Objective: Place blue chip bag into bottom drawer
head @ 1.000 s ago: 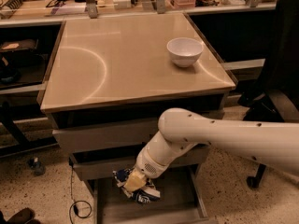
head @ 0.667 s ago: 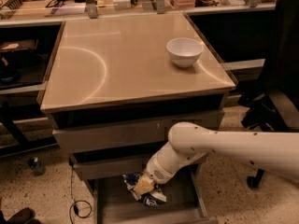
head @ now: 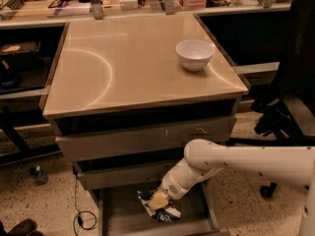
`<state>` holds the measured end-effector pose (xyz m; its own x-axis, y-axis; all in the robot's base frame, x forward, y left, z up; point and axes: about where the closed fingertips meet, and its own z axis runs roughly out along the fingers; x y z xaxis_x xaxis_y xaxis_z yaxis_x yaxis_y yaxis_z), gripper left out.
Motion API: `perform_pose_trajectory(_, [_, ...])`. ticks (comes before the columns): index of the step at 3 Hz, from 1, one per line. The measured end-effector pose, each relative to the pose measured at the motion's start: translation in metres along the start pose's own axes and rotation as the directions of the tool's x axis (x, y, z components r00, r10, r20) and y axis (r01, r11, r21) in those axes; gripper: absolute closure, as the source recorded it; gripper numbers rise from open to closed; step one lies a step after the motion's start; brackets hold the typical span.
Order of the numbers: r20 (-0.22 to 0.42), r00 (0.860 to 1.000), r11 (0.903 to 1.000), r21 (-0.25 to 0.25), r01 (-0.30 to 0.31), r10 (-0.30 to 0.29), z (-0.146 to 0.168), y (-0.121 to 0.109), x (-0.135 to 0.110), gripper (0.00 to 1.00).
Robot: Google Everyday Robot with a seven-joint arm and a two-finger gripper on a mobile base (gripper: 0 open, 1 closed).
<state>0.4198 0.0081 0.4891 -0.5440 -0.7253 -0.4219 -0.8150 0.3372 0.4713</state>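
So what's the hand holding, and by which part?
The hand sits on the upper middle of the blue chip bag, inside the open bottom drawer; it actually grips the bag.

A grey-beige cabinet with a glossy top that catches a curved streak of warm light stands on a speckled terrazzo floor, where a thin black cable loops beside it. Behind runs a long workbench cluttered with tools and boxes, dark shelving sits under it at the left, and a black office chair stands at the right. The gripper sits low before the cabinet, over the pulled-out bottom drawer.
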Motion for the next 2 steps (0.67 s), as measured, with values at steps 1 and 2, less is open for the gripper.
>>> perform_pose_trajectory(1, [0.038,0.999,0.9984,-0.056,-0.005,0.007,0.028,-0.01,0.006,1.0])
perform_pose_trajectory(2, [0.111,0.993,0.9922,-0.124,-0.012,0.026,0.076,-0.04,0.01,1.0])
